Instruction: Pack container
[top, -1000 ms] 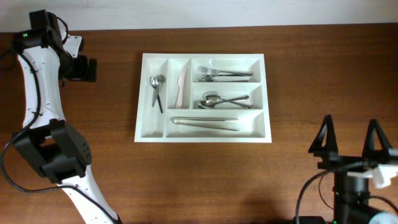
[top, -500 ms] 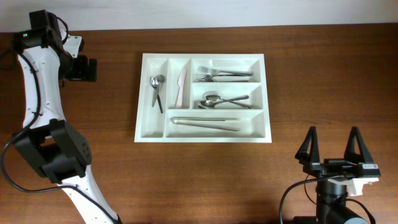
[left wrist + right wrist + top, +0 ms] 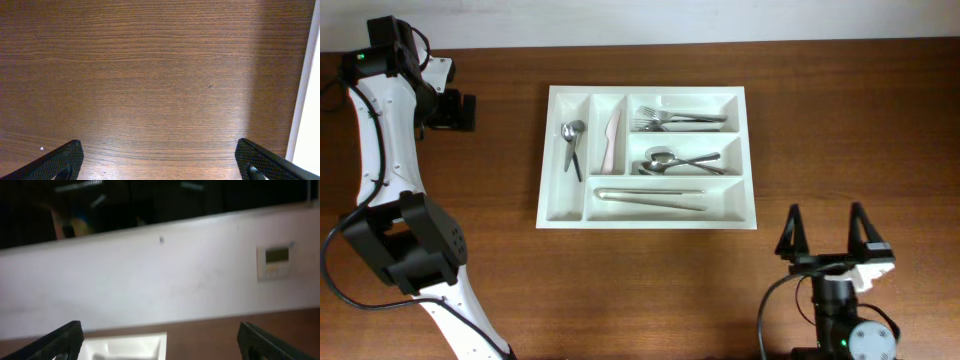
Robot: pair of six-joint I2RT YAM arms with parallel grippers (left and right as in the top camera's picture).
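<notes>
five-compartment white container [image 3: 647, 215] holding sorted silver cutlery [image 3: 675, 160].

Brown wood-grain surface [image 3: 150, 75] fills nearly the whole view. The left tool [image 3: 160, 162] stands spread wide, its dark fingertips [image 3: 62, 159] in the two bottom corners. A white strip [image 3: 307, 90] runs down the right edge. A tiny pale speck [image 3: 41, 148] lies by the left fingertip.

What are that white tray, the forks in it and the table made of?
Tray: probably plastic, smooth and uniformly white, with rounded moulded walls.
Forks: seem to be metal, grey with bright glints.
Table: wood or a wood-look laminate, brown with fine straight grain; I cannot tell which.
</notes>
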